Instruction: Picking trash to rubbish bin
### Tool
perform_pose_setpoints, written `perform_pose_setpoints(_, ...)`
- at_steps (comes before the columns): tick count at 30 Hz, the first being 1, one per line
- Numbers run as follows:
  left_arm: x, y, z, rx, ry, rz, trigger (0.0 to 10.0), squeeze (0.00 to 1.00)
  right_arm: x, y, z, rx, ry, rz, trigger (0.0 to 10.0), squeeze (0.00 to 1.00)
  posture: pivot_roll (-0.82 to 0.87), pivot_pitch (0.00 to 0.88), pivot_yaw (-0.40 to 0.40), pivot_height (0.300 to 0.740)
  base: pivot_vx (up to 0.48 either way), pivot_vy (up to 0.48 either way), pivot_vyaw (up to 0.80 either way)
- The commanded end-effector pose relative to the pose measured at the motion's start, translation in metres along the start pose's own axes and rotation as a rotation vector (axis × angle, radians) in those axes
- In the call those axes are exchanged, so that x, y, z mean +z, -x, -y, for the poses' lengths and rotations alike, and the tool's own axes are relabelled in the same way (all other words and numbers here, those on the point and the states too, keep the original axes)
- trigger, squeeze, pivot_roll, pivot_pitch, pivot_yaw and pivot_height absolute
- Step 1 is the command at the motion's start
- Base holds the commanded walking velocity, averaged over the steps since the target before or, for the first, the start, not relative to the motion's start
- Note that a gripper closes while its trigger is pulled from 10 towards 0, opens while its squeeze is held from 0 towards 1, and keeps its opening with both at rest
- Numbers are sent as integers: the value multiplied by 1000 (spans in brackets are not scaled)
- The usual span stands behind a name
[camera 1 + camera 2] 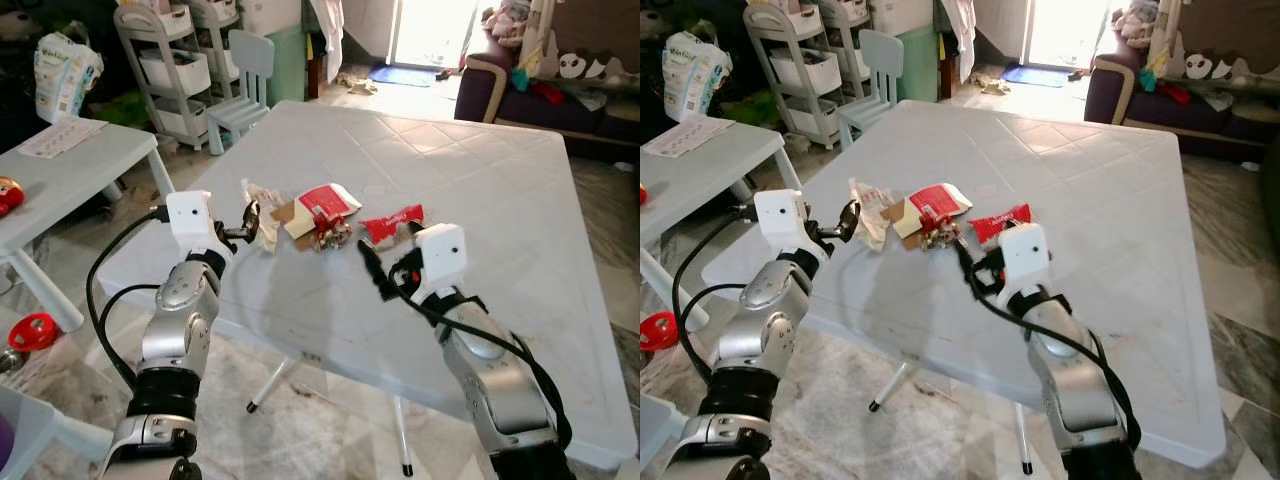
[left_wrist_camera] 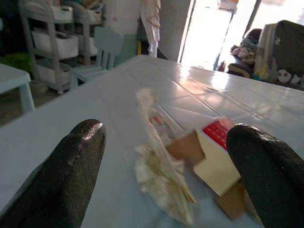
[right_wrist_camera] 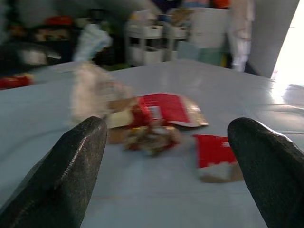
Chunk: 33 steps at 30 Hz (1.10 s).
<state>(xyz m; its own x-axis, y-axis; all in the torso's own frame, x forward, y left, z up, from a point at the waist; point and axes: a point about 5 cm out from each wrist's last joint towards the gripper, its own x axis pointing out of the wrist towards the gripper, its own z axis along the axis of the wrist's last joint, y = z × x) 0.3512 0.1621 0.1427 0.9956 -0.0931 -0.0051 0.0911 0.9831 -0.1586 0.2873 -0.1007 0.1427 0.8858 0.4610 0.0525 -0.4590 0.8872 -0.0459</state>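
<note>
Both claws are up at the near edge of the white desk (image 1: 470, 160), pointed at the trash pile.

Left claw (image 1: 248, 222): fingers apart, holding nothing. The crumpled whitish wrapper (image 1: 262, 212) sits right at its tips; the left wrist view shows that wrapper (image 2: 159, 166) in the gap between the two black fingers (image 2: 71, 166), slightly blurred. Contact can't be confirmed.

Right claw (image 1: 372, 268): fingers spread wide, nothing held. It is low over the desk, just short of the small red packet (image 1: 392, 224), which is at roughly 12–1 o'clock from the tips. The right wrist view puts the packet (image 3: 214, 156) between the fingers but still ahead of them, not touching.

Trash layout, all on the desk, clustered near the front edge:
- red-and-white packet (image 1: 325, 205) lying flat on a brown cardboard piece (image 1: 295, 222)
- small crumpled brown wrapper (image 1: 332, 236) at 6 o'clock of that packet
- whitish wrapper at 9 o'clock of the cluster
- small red packet at 3 o'clock, just apart from the rest

Surroundings: second white table (image 1: 70, 160) at 9 o'clock, shelf trolley (image 1: 170, 65) and pale blue chair (image 1: 240, 85) at 11 o'clock, dark sofa (image 1: 545, 95) at 1–2 o'clock.
</note>
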Motion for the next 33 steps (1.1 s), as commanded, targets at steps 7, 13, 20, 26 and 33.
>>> perform_pose_setpoints(7,-11,-14,6,-5,-2,-40,10000,0,21,10,-13,129,-50,3,10000,0,-115,89,-10,740,0,0,0)
perform_pose_setpoints(13,-14,-27,9,15,7,-59,10000,0,26,17,-17,196,-34,-18,10000,0,-143,88,-14,740,0,0,0)
perform_pose_setpoints(20,-14,-34,5,34,-27,-108,10000,0,31,16,-18,202,-36,-30,10000,0,-156,76,-13,740,0,0,0)
perform_pose_setpoints(26,-15,-35,-2,76,-4,-128,0,0,30,16,-19,217,-29,-40,10000,0,-152,65,-9,740,0,0,0)
perform_pose_setpoints(33,-22,-33,-6,88,3,-162,0,0,30,10,-18,207,-18,-43,10000,0,-146,39,-8,740,0,0,0)
